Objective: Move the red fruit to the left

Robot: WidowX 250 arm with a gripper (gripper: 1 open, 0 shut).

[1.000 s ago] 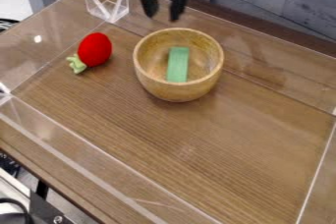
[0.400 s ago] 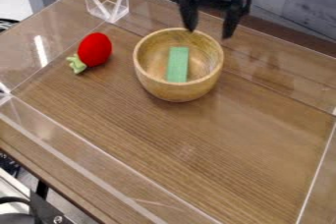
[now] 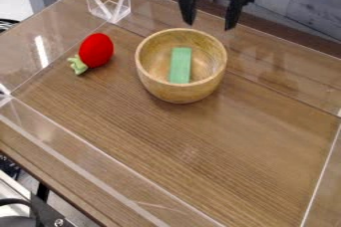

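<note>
The jaws have just swung across the far side of the tabletop, from about eleven o'clock of the bowl round to about one o'clock. They look open, two fingers spread with nothing between them. The fruit is where it was in both earlier views, out on the tabletop at roughly ten o'clock of the bowl, near it but apart. The bowl and the green block inside it have not shifted either. For the task, that swing takes the jaws farther from the fruit's side, with the bowl now lying between the two. Whether the fruit is still to be carried or already set down, I cannot tell from these views; if a grasp is next, the arm has to come back toward eight o'clock and down. The fruit lies on its side, its leafy stem end toward seven o'clock and its red rounded end toward one. Its long axis runs along that seven-to-one line, so jaws closing across it, roughly from ten and four, should suit it best.
</note>
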